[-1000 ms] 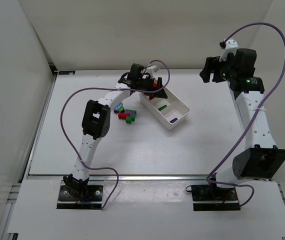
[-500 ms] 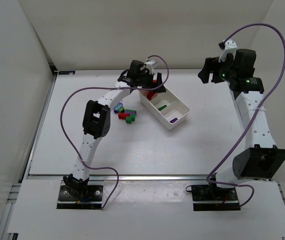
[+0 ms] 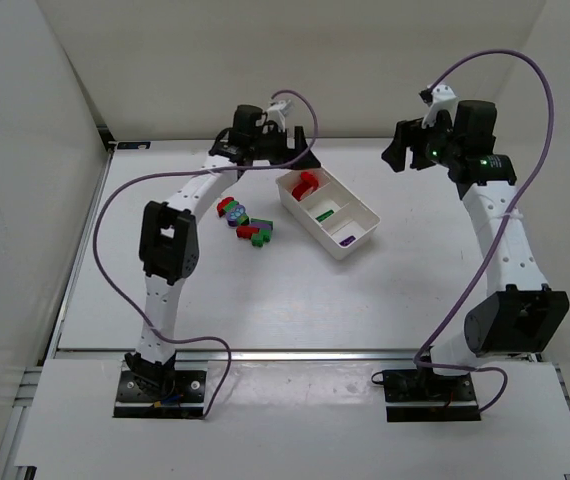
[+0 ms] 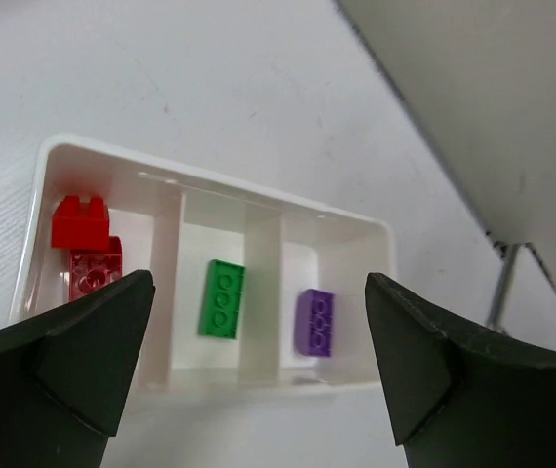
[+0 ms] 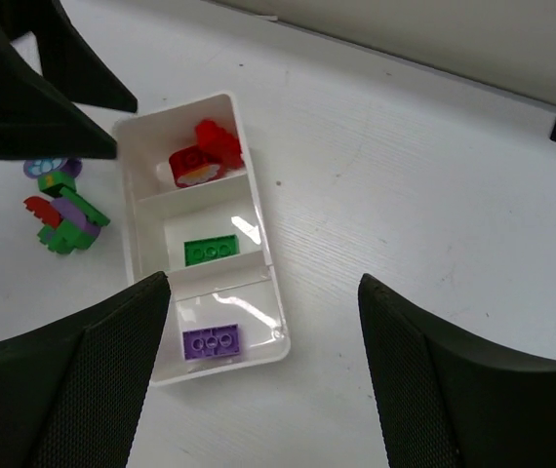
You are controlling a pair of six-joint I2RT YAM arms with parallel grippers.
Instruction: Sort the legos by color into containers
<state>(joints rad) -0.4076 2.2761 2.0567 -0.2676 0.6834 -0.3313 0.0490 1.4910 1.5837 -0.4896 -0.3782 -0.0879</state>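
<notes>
The white tray (image 3: 370, 222) lies at an angle in the middle of the table, with three compartments in a row. The far one holds red bricks (image 3: 307, 184), the middle one a green brick (image 3: 326, 213), the near one a purple brick (image 3: 346, 239). A loose pile of red, green and purple bricks (image 3: 245, 225) lies left of the tray. My left gripper (image 3: 295, 152) is open and empty, hovering just beyond the tray's far end; its view shows the tray (image 4: 210, 180) between its jaws. My right gripper (image 3: 397, 150) is open and empty, high at the back right, looking down on the tray (image 5: 270, 283).
The back wall stands close behind both grippers. The left side wall and a rail run along the table's left edge. In the right wrist view the left gripper's dark fingers (image 5: 24, 88) stand beside the loose pile (image 5: 61, 210).
My left gripper has drawn back from over the red compartment toward the back left, and the red bricks now lie uncovered in it. My right gripper has shifted a little left.
</notes>
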